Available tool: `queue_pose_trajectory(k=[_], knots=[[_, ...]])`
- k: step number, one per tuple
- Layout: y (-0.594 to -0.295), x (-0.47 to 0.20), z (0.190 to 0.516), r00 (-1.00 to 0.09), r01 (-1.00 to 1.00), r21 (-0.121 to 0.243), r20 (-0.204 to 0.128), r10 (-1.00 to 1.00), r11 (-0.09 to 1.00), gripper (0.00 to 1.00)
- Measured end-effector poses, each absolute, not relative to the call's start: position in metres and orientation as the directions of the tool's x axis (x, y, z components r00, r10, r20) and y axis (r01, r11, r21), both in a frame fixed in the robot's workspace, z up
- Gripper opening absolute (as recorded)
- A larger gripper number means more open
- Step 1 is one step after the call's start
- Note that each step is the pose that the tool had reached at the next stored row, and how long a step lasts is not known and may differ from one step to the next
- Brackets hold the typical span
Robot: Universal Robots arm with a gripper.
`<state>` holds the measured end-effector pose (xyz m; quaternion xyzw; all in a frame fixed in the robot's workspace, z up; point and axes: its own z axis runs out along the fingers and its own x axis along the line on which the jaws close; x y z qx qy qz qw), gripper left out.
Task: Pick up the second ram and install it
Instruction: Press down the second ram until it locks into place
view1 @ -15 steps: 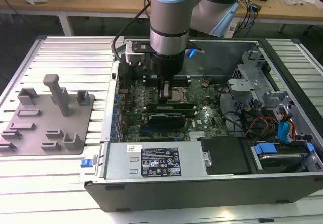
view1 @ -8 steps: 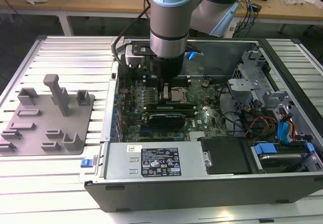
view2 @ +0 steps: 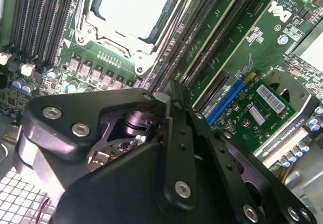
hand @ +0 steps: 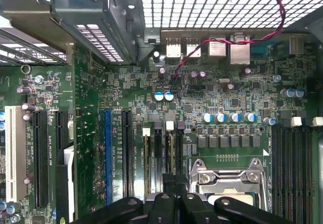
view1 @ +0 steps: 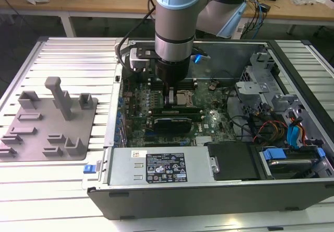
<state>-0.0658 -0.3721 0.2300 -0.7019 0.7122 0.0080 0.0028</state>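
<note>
Here the gripper, its fingers pressed together, is hanging directly over the memory slots beside the CPU socket, aligned with their long axis.

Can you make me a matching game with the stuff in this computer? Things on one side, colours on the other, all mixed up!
Things:
1. processor socket
2. fixture plate beside the computer case
3. long slot next to the graphics card
4. twisted wire across the metal grille

Colours:
A. blue
B. red
C. grey
D. silver frame

Pairs: 1-D, 2-C, 3-A, 4-B
</note>
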Motion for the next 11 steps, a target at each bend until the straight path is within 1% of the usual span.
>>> queue_pose_trajectory(k=[7, 11], knots=[[-0.372, -0.066, 0.23, -0.015, -1.0, 0.006, -0.017, -1.0, 0.014, 0.08], [-0.372, -0.066, 0.251, -0.015, -1.0, 0.007, -0.015, -1.0, 0.015, 0.08]])
